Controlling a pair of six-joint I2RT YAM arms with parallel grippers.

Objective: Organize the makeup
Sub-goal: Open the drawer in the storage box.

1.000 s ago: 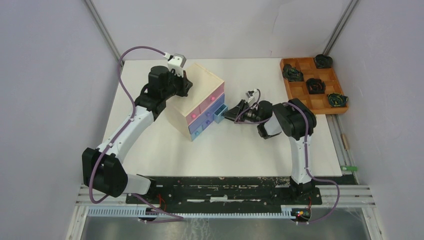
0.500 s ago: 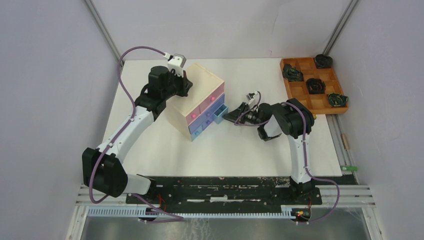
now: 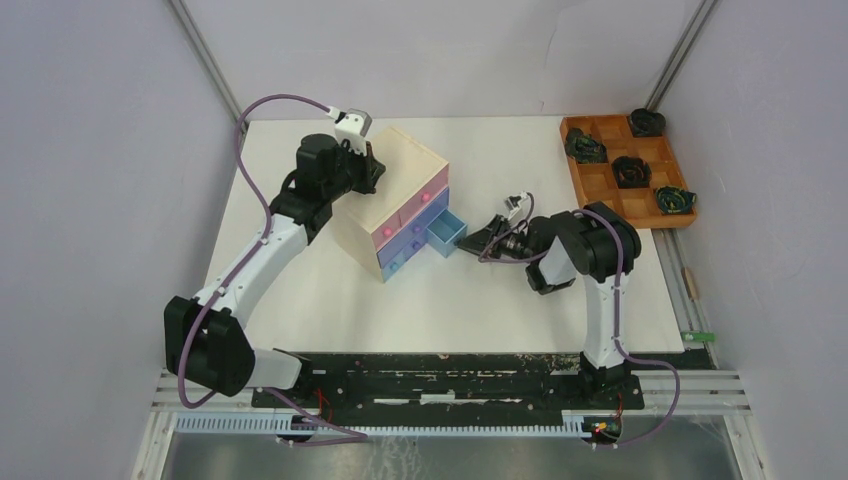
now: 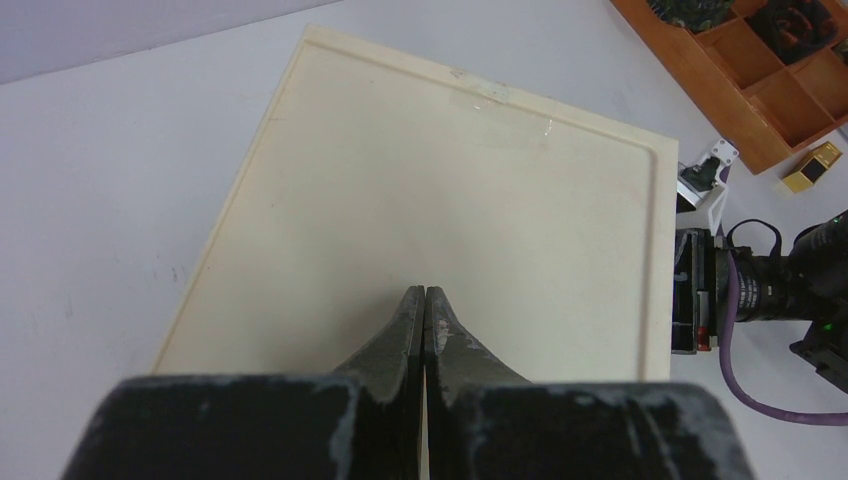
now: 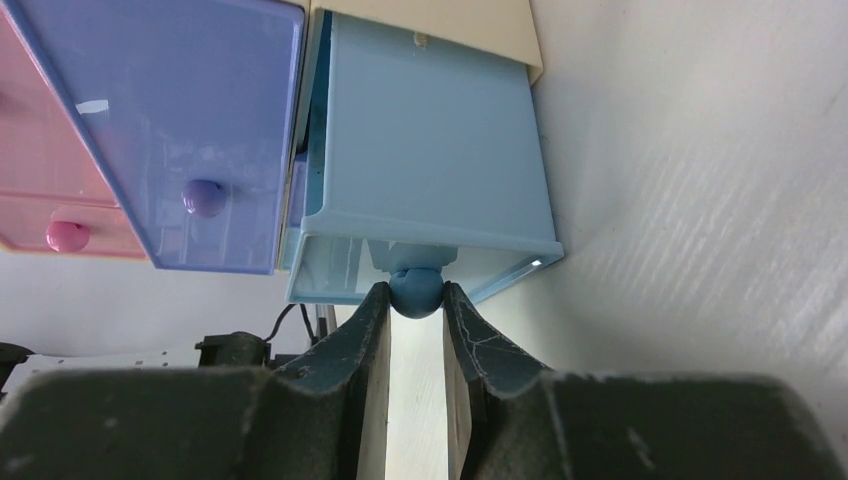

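A pale wooden chest [image 3: 395, 185] with pink and blue drawers stands mid-table. My left gripper [image 4: 425, 292] is shut, its tips resting on the chest's flat top [image 4: 450, 190]. My right gripper [image 5: 415, 296] is shut on the round knob [image 5: 415, 290] of the light blue bottom drawer [image 5: 430, 150], which is pulled partly out [image 3: 445, 232]. Of the makeup, only a small gold tube [image 4: 812, 168] shows, lying on the table beside the orange-brown tray. The rest of the makeup is out of view.
An orange-brown wooden grid tray [image 3: 610, 195] with dark coiled objects sits at the back right. A purple drawer [image 5: 170, 120] and a pink one [image 5: 40, 190] are beside the open one. A small green thing [image 3: 700, 337] lies by the right rail.
My right gripper closed on the blue knob and drew the drawer out to the right, away from the chest. The left arm has not moved.
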